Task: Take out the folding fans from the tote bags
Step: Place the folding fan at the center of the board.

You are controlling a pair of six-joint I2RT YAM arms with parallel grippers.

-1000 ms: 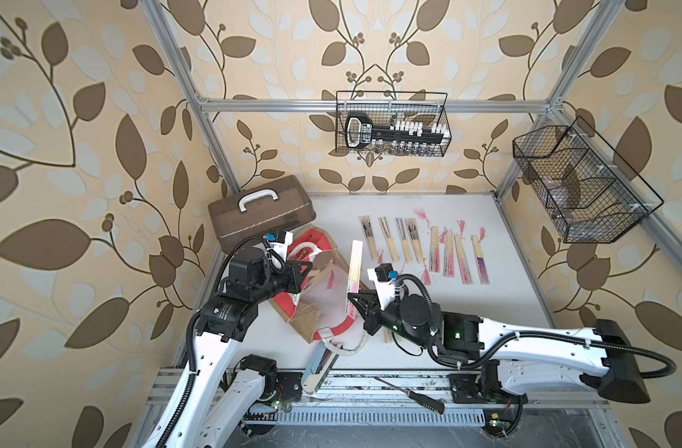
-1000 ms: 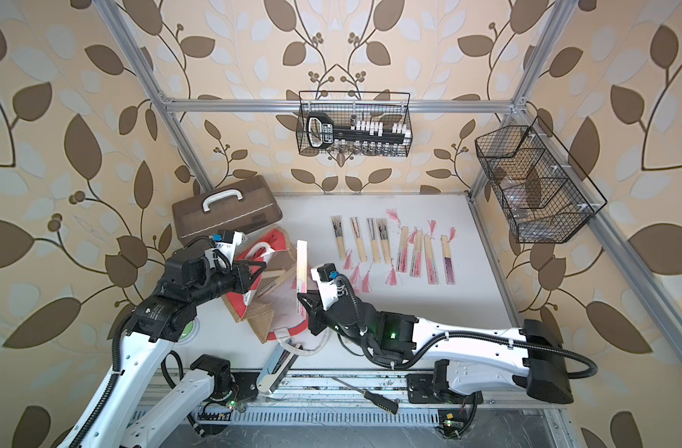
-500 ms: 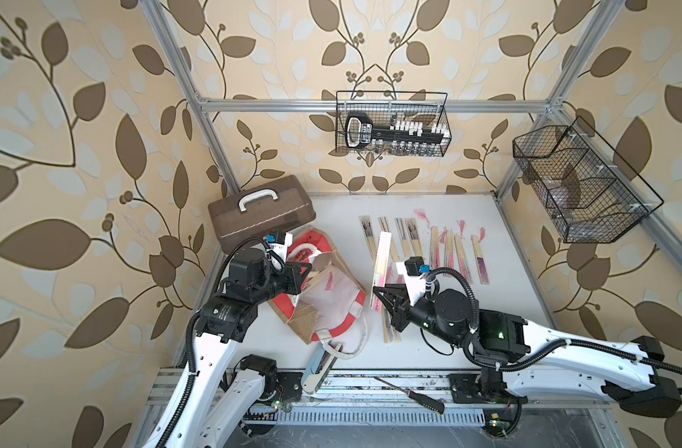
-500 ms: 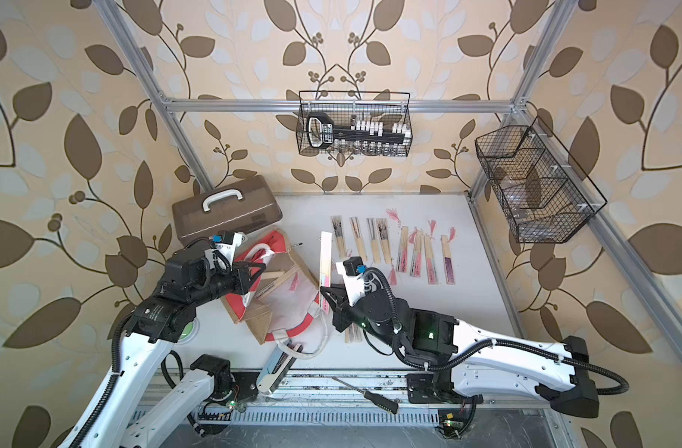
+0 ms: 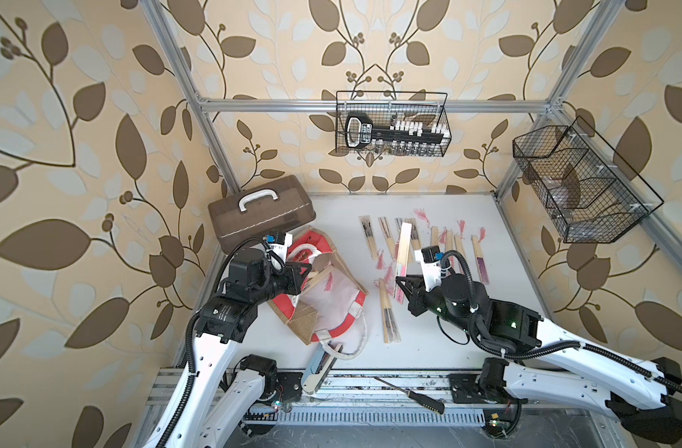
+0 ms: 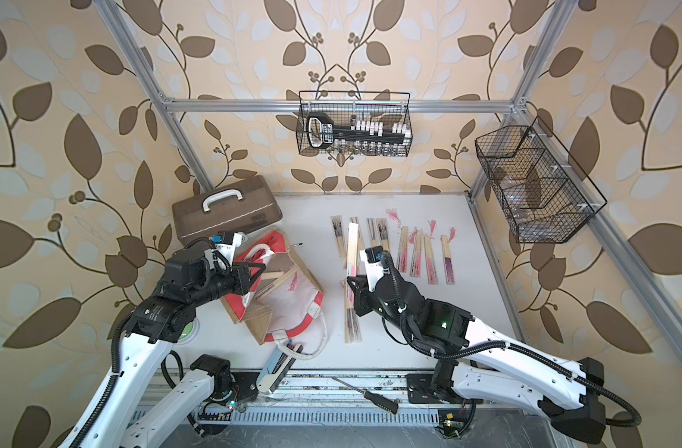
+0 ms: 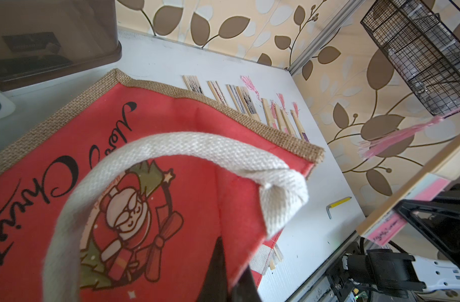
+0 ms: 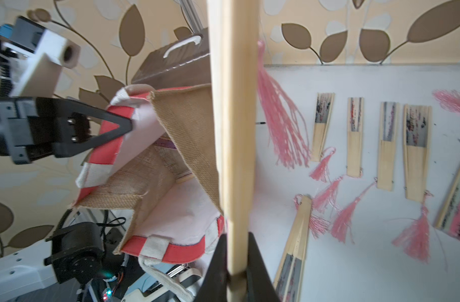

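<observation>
Right gripper (image 5: 403, 285): clenched on the lower end of the held fan (image 5: 403, 248), a closed pale-bamboo fan with a pink strip, raised above the table at frame centre.
Left gripper (image 5: 306, 271): pinched tight on the rim of the tote bag (image 5: 331, 310), left of centre.
Bag contents: one fan inside (image 6: 281, 280) with a pink tassel, lying against the whitish lining.
Loose fans (image 5: 388, 322): lay closed on the table right of the bag, with dark, pink or purple paper.
Left wrist view only: Santa print (image 7: 127, 211) on the bag's red panel.

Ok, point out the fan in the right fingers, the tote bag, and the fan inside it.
held fan (image 8: 234, 130), right wrist view, mid bamboo rib.
tote bag (image 5: 303, 321), a top view, jute side.
fan inside bag (image 6: 283, 278), a top view, bamboo rib.
</observation>
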